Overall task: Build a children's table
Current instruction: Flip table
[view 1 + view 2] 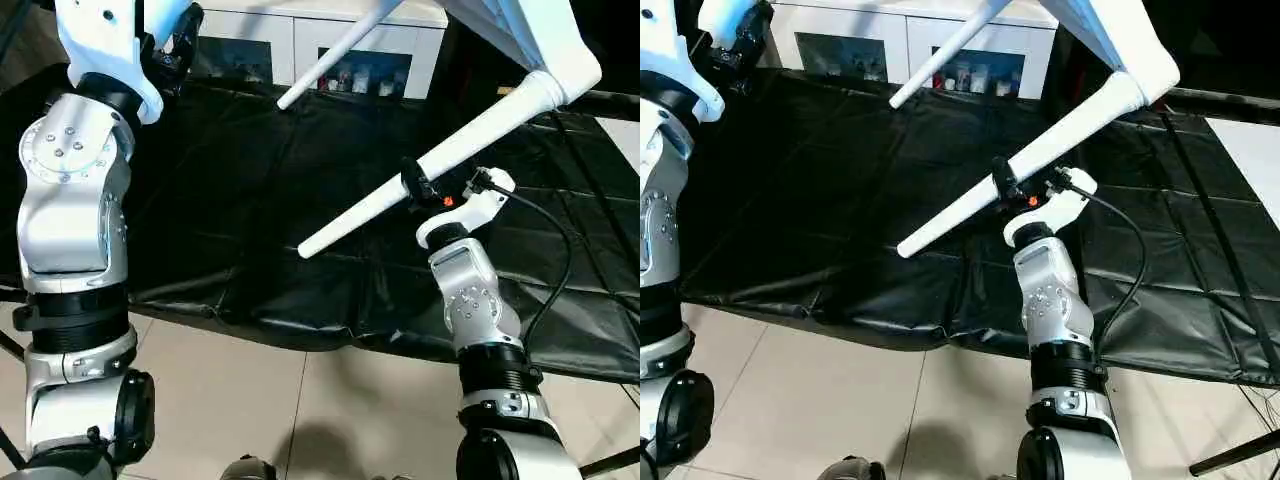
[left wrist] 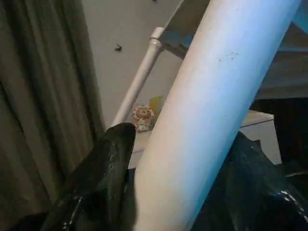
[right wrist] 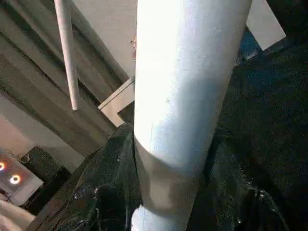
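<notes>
The children's table is held in the air and tilted, its white top (image 1: 520,30) at the upper right. One long white leg (image 1: 350,222) slants down from a corner socket (image 1: 548,88) over the black cover. My right gripper (image 1: 412,186) is shut around this leg about midway; the leg (image 3: 183,96) runs between its fingers in the right wrist view. A second leg (image 1: 330,55) points toward the cabinet. My left gripper (image 1: 172,50) is raised at the upper left. In its wrist view a thick white leg (image 2: 207,120) lies against a black finger (image 2: 103,178), gripped.
The large work table under a black cover (image 1: 250,200) spans the middle. A white cabinet with glass doors (image 1: 300,40) stands behind it. Tiled floor (image 1: 250,400) lies in front. A black cable (image 1: 560,250) loops from my right wrist.
</notes>
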Tool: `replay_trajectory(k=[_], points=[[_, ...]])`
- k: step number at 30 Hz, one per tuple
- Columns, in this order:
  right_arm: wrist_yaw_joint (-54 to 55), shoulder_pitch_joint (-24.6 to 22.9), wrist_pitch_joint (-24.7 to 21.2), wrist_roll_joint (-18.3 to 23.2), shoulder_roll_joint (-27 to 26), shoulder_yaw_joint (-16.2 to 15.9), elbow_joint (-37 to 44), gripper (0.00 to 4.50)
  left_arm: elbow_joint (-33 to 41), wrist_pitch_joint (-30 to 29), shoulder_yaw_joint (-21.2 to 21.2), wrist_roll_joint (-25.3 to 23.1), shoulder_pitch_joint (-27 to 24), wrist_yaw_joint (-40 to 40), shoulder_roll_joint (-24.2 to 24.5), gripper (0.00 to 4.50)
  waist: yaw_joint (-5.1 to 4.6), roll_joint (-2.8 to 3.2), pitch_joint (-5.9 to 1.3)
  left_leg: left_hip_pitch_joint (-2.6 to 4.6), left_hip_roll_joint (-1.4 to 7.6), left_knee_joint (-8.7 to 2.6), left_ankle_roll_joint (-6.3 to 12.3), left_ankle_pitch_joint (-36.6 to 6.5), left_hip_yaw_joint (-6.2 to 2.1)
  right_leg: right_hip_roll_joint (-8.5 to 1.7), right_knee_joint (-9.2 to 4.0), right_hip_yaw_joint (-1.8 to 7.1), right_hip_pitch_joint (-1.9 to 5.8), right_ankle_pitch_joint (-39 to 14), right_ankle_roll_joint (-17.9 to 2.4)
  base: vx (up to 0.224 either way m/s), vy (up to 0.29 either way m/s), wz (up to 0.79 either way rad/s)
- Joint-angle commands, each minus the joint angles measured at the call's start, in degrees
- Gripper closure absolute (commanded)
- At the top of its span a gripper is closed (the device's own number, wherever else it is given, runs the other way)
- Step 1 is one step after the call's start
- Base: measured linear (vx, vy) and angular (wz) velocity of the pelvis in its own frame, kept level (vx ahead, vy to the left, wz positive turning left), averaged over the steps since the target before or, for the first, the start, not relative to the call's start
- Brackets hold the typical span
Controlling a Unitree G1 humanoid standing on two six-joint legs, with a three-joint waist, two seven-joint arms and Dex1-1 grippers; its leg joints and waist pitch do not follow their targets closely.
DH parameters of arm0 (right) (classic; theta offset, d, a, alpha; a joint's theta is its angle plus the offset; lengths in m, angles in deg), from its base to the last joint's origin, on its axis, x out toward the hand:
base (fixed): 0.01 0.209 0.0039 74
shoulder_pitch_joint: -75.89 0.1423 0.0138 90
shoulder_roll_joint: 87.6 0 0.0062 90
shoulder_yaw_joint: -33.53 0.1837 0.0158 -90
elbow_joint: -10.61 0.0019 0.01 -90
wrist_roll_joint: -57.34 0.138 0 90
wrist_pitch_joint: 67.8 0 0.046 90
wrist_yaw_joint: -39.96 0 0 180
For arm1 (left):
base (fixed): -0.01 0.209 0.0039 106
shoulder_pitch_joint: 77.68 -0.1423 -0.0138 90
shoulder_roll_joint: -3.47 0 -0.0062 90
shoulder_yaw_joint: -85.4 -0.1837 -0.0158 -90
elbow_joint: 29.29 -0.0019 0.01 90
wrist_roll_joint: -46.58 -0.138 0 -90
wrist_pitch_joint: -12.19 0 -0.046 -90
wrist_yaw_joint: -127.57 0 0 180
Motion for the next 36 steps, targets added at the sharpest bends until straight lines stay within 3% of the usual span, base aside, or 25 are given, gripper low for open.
replay_trajectory(k=[1, 4, 8, 12, 16, 19, 21, 22, 24, 25, 26, 29, 31, 32, 33, 36], points=[[-0.4, 2.8, 2.9, -1.6, 2.1, -0.3, 3.4, 2.87, 1.2, 1.9, 2.6, 5.2, -1.6, -1.3, -2.4, 2.0, -0.05, -0.81, -4.92, 1.92, 1.8, -3.75, 1.7, -8.4, -0.16, -2.04, -3.12, 1.22, 2.54, -8.0, -10.9, 0.0, 0.0, 0.0], [-0.4, 2.9, 3.5, -2.7, 2.8, -0.9, 4.7, 2.88, 1.3, 2.9, 2.9, 5.5, -2.9, -1.3, -2.9, 2.01, 0.12, -0.8, -5.0, 1.83, 1.78, -3.6, 2.3, -7.1, -0.12, -2.02, -2.99, 1.21, 2.61, -6.6, -11.2, 0.0, 0.0, 0.0], [-0.2, 2.7, 5.7, -8.0, 6.4, -3.3, 11.8, 2.89, 1.1, 8.9, 3.6, 6.1, -10.0, -1.3, -5.2, 2.17, 0.0, -1.08, -5.04, 1.63, 1.82, -3.52, 2.8, -5.8, -0.1, -1.92, -2.93, 1.19, 2.85, -5.2, -11.0, 0.0, 0.0, 0.0], [0.3, 0.7, 5.4, -10.2, 8.0, -4.6, 17.6, 2.89, 0.5, 10.5, 3.5, 5.7, -13.9, -1.9, -6.3, 2.37, -0.03, -1.1, -5.02, 1.93, 1.98, -3.47, 3.33, -6.6, 0.0, -1.71, -3.02, 1.26, 2.5, -5.7, -10.1, 0.0, 0.0, 0.0], [1.2, -4.1, 4.7, -15.9, 10.0, -8.2, 24.9, 2.91, -1.1, 10.8, 2.6, 5.4, -16.5, -1.9, -6.9, 2.68, -0.01, -1.17, -4.59, 2.62, 2.25, -3.9, 0.65, -10.5, -0.02, -1.37, -3.58, 1.34, 1.98, -7.9, -8.6, 0.0, 0.0, 0.0], [1.8, -6.7, 4.2, -17.5, 10.0, -9.3, 28.3, 2.91, -2.1, 11.5, 1.9, 5.1, -17.3, -2.0, -6.8, 2.81, 0.36, -1.21, -4.6, 3.02, 2.33, -4.19, -0.81, -13.3, -0.04, -1.3, -3.76, 1.4, 1.73, -8.7, -7.7, 0.0, 0.0, 0.0], [3.9, -11.5, 4.3, -20.7, 9.4, -10.9, 32.6, 2.91, -4.6, 13.4, 0.8, 5.2, -16.9, -1.4, -6.8, 2.82, 0.72, -1.05, -4.43, 3.37, 2.39, -4.4, -1.77, -15.7, 0.01, -1.28, -4.09, 1.51, 1.34, -10.3, -7.0, 0.0, 0.0, 0.0], [4.5, -12.5, 4.6, -21.8, 9.4, -11.3, 33.6, 2.91, -5.1, 13.7, 0.4, 5.4, -16.7, -0.9, -6.8, 2.82, 0.68, -1.27, -4.31, 3.52, 2.39, -4.48, -2.2, -17.6, 0.0, -1.26, -4.25, 1.62, 1.13, -11.4, -6.6, 0.0, 0.0, 0.0], [5.9, -13.9, 4.6, -23.7, 9.3, -11.9, 34.9, 2.91, -6.3, 14.1, -0.4, 5.5, -16.6, 0.1, -6.8, 2.85, 0.7, -1.2, -4.31, 3.29, 2.42, -4.75, -3.0, -19.0, -0.22, -1.42, -4.22, 1.6, 1.36, -12.7, -5.9, 0.0, 0.0, 0.0], [8.9, -16.6, 3.9, -28.0, 9.3, -13.1, 36.8, 2.91, -9.2, 14.9, -2.1, 5.4, -16.5, 1.8, -7.2, 2.85, 0.67, -1.22, -4.23, 3.25, 2.38, -4.84, -3.41, -19.7, -0.28, -1.46, -4.37, 1.61, 1.28, -13.6, -5.2, 0.0, 0.0, 0.0], [9.1, -16.8, 3.9, -28.3, 9.3, -13.2, 36.9, 2.91, -9.4, 15.0, -2.2, 5.3, -16.5, 1.9, -7.2, 2.85, 0.73, -1.12, -4.24, 3.38, 2.37, -4.82, -3.59, -20.0, -0.25, -1.44, -4.41, 1.65, 1.14, -13.8, -5.0, 0.0, 0.0, 0.0], [12.3, -20.8, 3.5, -34.9, 9.9, -15.6, 37.9, 2.91, -15.2, 17.9, -4.2, 2.9, -16.0, 1.6, -6.9, 2.86, 0.58, -1.36, -3.97, 3.32, 2.15, -5.02, -4.5, -22.6, -0.3, -1.61, -4.98, 1.88, 1.07, -17.3, -3.8, 0.0, 0.0, 0.0], [13.1, -21.7, 3.4, -35.9, 9.7, -16.0, 37.7, 2.91, -18.1, 19.3, -4.1, 2.0, -15.6, 0.6, -6.8, 2.86, 0.34, -1.39, -4.09, 2.97, 2.21, -5.25, -4.62, -23.4, -0.69, -1.94, -4.95, 1.72, 1.65, -18.7, -3.4, 0.0, 0.0, 0.0], [13.1, -22.2, 3.2, -35.8, 9.8, -16.0, 36.5, 2.91, -20.7, 20.1, -4.1, 1.0, -15.1, -0.2, -6.4, 2.86, 0.2, -0.51, -4.06, 3.12, 2.23, -5.27, -4.85, -24.0, -0.81, -1.96, -4.87, 1.75, 1.43, -18.8, -3.4, 0.0, 0.0, 0.0], [12.9, -22.2, 3.2, -35.6, 9.9, -16.0, 35.8, 2.91, -21.5, 20.2, -3.9, 0.9, -14.9, -0.6, -6.3, 2.86, -0.12, -1.1, -3.71, 3.43, 2.05, -5.17, -4.86, -26.9, -0.71, -1.72, -5.46, 1.65, 0.97, -21.7, -2.9, 0.0, 0.0, 0.0], [11.9, -21.9, 2.7, -34.2, 10.0, -16.3, 32.8, 2.91, -24.9, 22.1, -4.7, -0.7, -14.4, -0.9, -4.7, 2.86, -0.64, -1.11, -3.67, 3.27, 2.05, -5.2, -4.48, -28.1, -1.07, -2.12, -5.9, 1.61, 1.16, -25.4, -2.7, 0.0, 0.0, 0.0]])
